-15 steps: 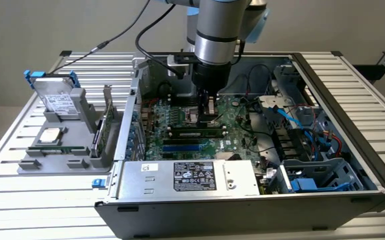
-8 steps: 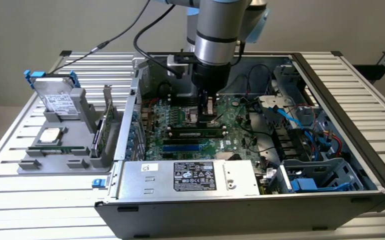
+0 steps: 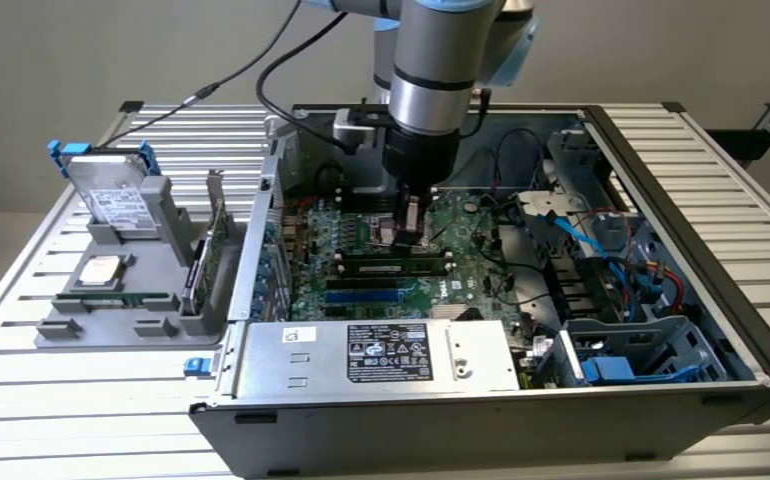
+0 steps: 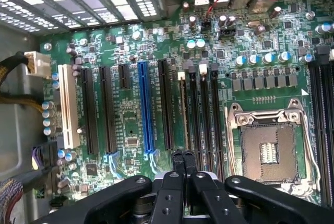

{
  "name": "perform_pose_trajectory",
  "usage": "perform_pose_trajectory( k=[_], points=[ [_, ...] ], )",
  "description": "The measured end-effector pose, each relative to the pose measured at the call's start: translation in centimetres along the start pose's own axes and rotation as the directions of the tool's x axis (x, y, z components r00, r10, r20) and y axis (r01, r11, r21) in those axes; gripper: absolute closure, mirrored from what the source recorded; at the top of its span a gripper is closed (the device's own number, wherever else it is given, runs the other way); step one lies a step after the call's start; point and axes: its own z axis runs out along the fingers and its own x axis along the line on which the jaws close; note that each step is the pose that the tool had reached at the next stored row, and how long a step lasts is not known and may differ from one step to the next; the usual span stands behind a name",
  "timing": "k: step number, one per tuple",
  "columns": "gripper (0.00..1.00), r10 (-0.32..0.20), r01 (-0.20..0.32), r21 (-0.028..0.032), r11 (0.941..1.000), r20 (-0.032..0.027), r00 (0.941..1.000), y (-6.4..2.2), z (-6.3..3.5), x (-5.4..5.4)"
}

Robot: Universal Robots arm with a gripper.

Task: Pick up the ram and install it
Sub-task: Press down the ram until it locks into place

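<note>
A robot arm reaches down from above into an open desktop computer case [image 3: 705,330] that lies on its side on a slatted metal table [image 3: 38,400]. The pincer [image 3: 407,228] hangs low over the green motherboard [image 3: 358,270], near the middle of the board. In the wrist view the pincer [image 4: 183,162] shows two black fingers [image 4: 177,164] pressed close together, and a thin dark strip runs on edge from between them along one of the memory slots [image 4: 201,114]; it may be the ram, but I cannot tell for sure whether the pincer is pinching it. Directly below the fingertips lie several long black parallel slots, with a blue expansion slot [image 4: 146,109] to one side and a white slot [image 4: 68,106] further out on that same side. On the other side of the pincer sits the empty processor socket [image 4: 269,151], a square metal frame with a bare centre. In the exterior view, just in front of the pincer and towards the camera, a green ram stick [image 3: 388,264] lies already seated in a slot. Well away from the pincer, at the exterior view's left, a grey parts holder [image 3: 158,240] stands on the table, carrying a metal drive with blue clips [image 3: 105,185] and a square silver chip [image 3: 101,270]. Nearer the camera than the pincer, a silver power supply [image 3: 372,355] with a black label closes off the case's front.
</note>
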Motion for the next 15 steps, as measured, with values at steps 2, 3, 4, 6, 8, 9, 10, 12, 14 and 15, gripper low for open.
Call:
perform_pose_trajectory(
  k=[2, 3, 4, 6, 8, 9, 10, 12, 14, 15],
  points=[
    [0.9, 0.031, -0.031, -0.0022, 0.9995, 0.0026, 0.9995, -0.01, 0.06, -0.01],
    [0.9, 0.046, -0.046, -0.0032, 0.999, 0.0039, 0.999, -0.01, 0.09, -0.02],
    [0.9, 0.06, -0.06, -0.0042, 0.9982, 0.005, 0.9982, -0.01, 0.11, -0.02],
    [0.9, 0.09, -0.09, -0.0062, 0.996, 0.0073, 0.996, -0.01, 0.15, -0.02],
    [0.9, 0.119, -0.119, -0.0082, 0.9929, 0.0097, 0.9928, -0.02, 0.18, -0.02],
    [0.9, 0.134, -0.134, -0.0091, 0.991, 0.0107, 0.991, -0.02, 0.19, -0.02],
    [0.9, 0.147, -0.147, -0.01, 0.989, 0.0118, 0.989, -0.02, 0.2, -0.02],
    [0.9, 0.176, -0.176, -0.0118, 0.9843, 0.0142, 0.9842, -0.02, 0.23, -0.03],
    [0.9, 0.204, -0.203, -0.0132, 0.979, 0.0162, 0.9789, -0.02, 0.24, -0.03],
    [0.9, 0.216, -0.215, -0.0131, 0.9764, 0.0174, 0.9763, -0.02, 0.25, -0.03]
  ],
)
